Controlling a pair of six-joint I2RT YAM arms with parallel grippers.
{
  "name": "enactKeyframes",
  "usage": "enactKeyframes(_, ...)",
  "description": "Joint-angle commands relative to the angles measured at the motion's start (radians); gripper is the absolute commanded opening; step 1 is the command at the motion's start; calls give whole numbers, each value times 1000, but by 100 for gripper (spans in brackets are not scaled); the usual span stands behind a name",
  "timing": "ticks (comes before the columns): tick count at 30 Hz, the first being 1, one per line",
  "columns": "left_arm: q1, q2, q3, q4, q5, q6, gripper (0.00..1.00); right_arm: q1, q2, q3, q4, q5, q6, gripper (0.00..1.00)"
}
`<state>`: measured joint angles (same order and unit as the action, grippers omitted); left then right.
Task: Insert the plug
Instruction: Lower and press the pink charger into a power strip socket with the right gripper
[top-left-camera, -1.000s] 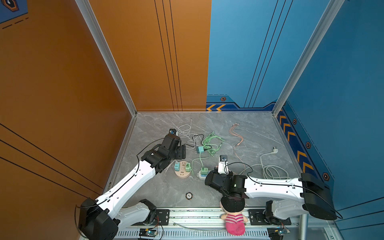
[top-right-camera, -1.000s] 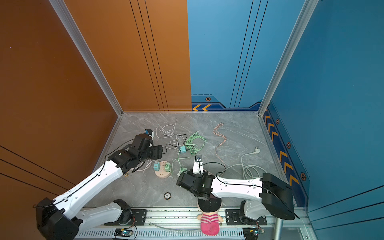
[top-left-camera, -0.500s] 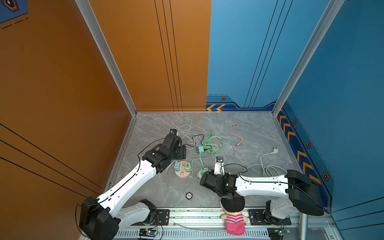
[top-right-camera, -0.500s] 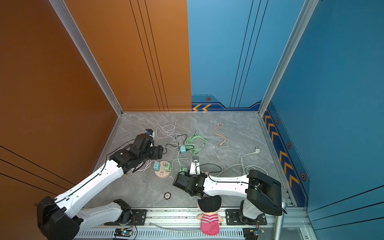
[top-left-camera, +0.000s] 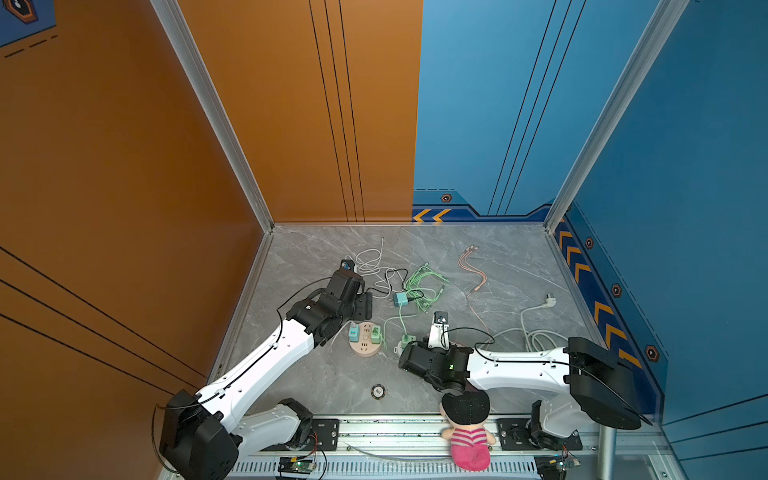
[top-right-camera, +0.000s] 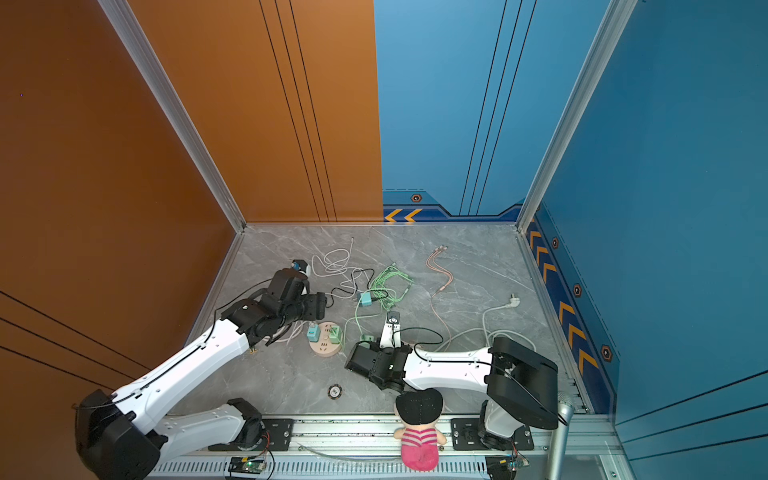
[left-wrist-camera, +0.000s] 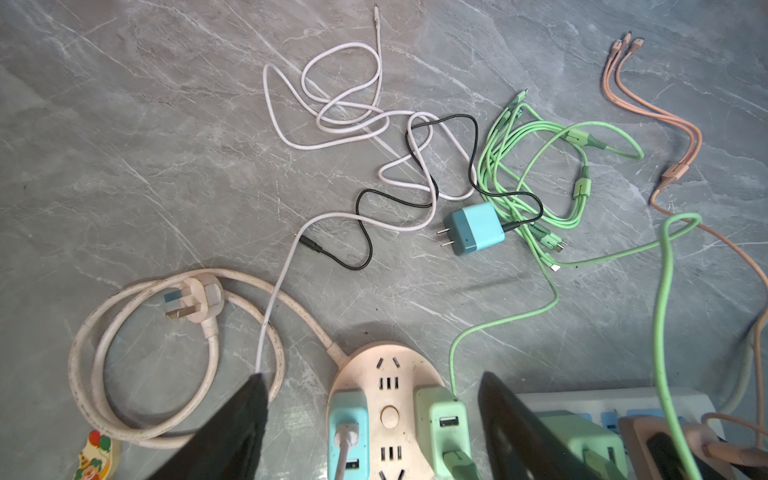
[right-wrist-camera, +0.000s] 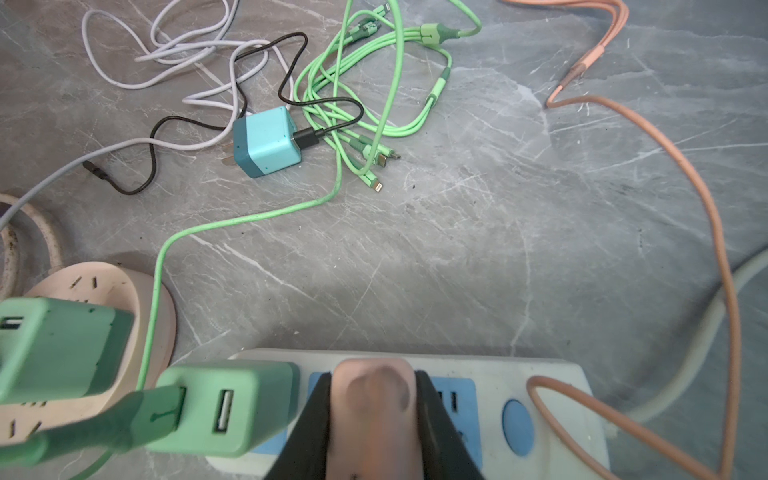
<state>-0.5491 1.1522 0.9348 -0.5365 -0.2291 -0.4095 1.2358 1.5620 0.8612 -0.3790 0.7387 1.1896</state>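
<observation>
Left arm (top-left-camera: 266, 357) is seen stretched from its base at the near rail toward the table's middle, wrist bent forward. The left gripper (top-left-camera: 364, 305) is held just beyond the round socket hub (top-left-camera: 365, 351), apart from it. Right arm (top-left-camera: 519, 365) is laid low and nearly level, reached leftward from its base, with the right gripper (top-left-camera: 402, 360) turned down near the hub. In both top views whatever that gripper holds is hidden under the wrist. The right wrist view shows the right gripper clamped on the pink plug (right-wrist-camera: 374, 440), fingers (right-wrist-camera: 432, 407) pressed to both its sides. The plug is stood over a blue socket of the white power strip (right-wrist-camera: 552, 374), just beside a green adapter (right-wrist-camera: 224, 409) seated there; whether the pins are in cannot be told. In the left wrist view the left gripper is shown spread wide with nothing between its fingers (left-wrist-camera: 245, 419). The hub is seen below it, with a blue adapter (left-wrist-camera: 347, 419) and a second green adapter (left-wrist-camera: 442, 419) plugged in. A coiled cream cord (left-wrist-camera: 213, 353) with a three-pin plug (left-wrist-camera: 195, 297) is shown beside the hub, mostly hidden by the arm in both top views. A loose blue charger (left-wrist-camera: 473, 228) is noted among the cables, well apart from the strip.
</observation>
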Motion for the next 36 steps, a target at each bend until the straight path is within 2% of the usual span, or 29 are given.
enactKeyframes(1,-5,4,-10,-16,-21,12,80,-6,28,10,-5,17,27,0)
enactKeyframes(15,-6,-11,-12,-15,-23,11,80,23,74,23,-46,27,71,0)
enactKeyframes(21,-6,-28,-20,-16,-27,11,80,62,129,87,-114,57,70,0)
enactKeyframes(30,-6,-54,-28,-16,-30,5,80,79,158,87,-138,44,93,0)
enactKeyframes(36,-9,-64,-33,-16,-26,-6,80,79,228,110,-162,19,118,0)
